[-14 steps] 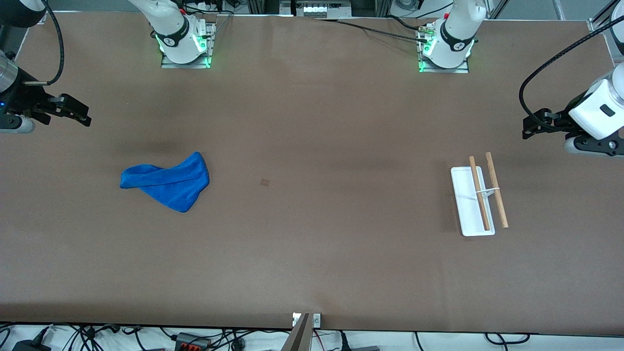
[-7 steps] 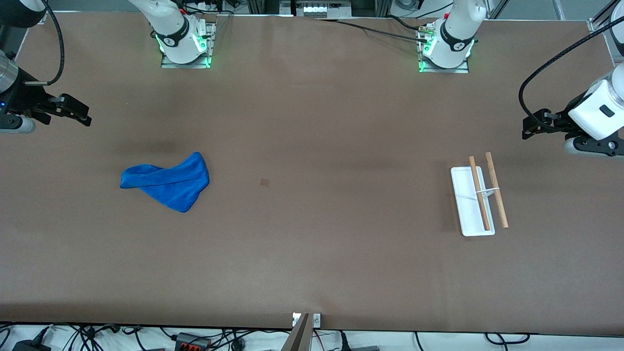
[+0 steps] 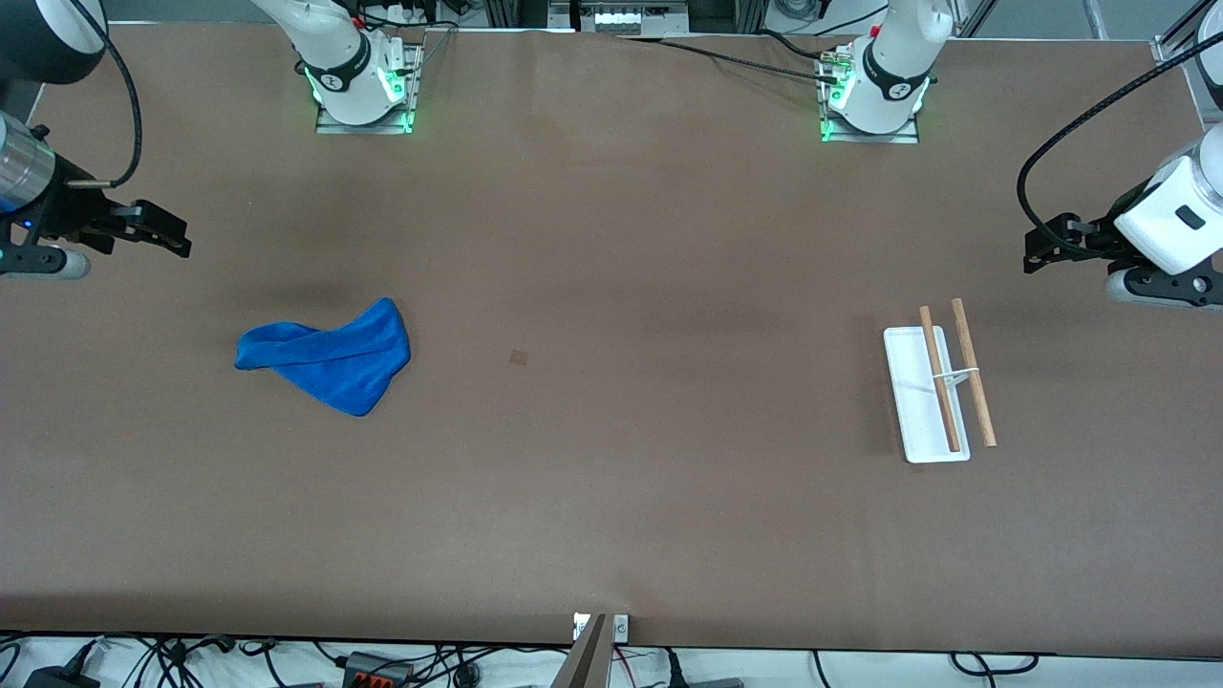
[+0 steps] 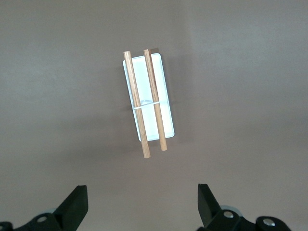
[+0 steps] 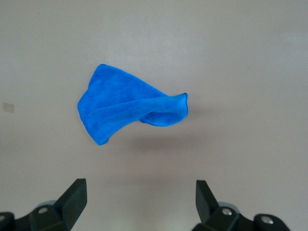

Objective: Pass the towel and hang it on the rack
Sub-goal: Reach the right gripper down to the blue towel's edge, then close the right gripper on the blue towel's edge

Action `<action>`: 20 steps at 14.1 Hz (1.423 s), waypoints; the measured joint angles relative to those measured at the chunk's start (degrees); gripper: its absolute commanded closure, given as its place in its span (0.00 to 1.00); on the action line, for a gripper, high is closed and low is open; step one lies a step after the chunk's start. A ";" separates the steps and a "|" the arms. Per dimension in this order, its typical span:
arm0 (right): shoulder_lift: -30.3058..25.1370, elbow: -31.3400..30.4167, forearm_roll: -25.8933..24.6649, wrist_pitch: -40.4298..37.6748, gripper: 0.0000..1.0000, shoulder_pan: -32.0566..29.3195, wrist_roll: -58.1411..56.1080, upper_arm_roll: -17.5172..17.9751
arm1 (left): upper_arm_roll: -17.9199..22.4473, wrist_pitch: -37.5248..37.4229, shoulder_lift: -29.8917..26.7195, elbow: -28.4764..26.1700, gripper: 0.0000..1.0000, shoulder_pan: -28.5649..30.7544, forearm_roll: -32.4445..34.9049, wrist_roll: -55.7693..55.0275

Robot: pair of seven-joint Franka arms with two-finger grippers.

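A crumpled blue towel (image 3: 327, 356) lies on the brown table toward the right arm's end; it also shows in the right wrist view (image 5: 130, 109). The rack (image 3: 938, 390), a white flat base with two wooden rods, stands toward the left arm's end and shows in the left wrist view (image 4: 147, 103). My right gripper (image 3: 164, 235) is open and empty, up in the air over the table's edge, apart from the towel. My left gripper (image 3: 1043, 250) is open and empty, up over the table beside the rack.
A small dark square mark (image 3: 519, 357) lies on the table between towel and rack. The two arm bases (image 3: 361, 81) (image 3: 874, 91) stand along the table's edge farthest from the front camera. Cables hang below the nearest edge.
My right gripper has shifted a little toward the towel and lower in the front view. The left arm, towel and rack have not moved.
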 measured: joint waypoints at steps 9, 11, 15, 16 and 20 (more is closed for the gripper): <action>20.91 -0.95 0.83 12.39 0.00 -3.30 0.25 -0.22 | 0.01 -0.21 0.06 0.08 0.00 0.05 0.00 0.00; 24.33 -0.76 4.58 13.23 0.00 -3.67 0.34 -0.23 | 0.01 -0.23 0.07 0.10 0.00 0.05 0.00 0.00; 30.38 1.40 15.27 13.50 0.00 -5.83 0.35 -0.37 | 0.01 -0.26 0.07 0.12 0.00 0.06 0.00 0.00; 31.81 2.04 16.79 13.57 0.00 -6.62 0.35 -0.38 | 0.01 -0.27 0.07 0.12 0.00 0.06 0.00 0.00; 35.25 3.41 19.69 13.87 0.00 -7.77 0.32 -0.38 | 0.02 -0.28 0.08 0.13 0.00 0.07 0.00 0.00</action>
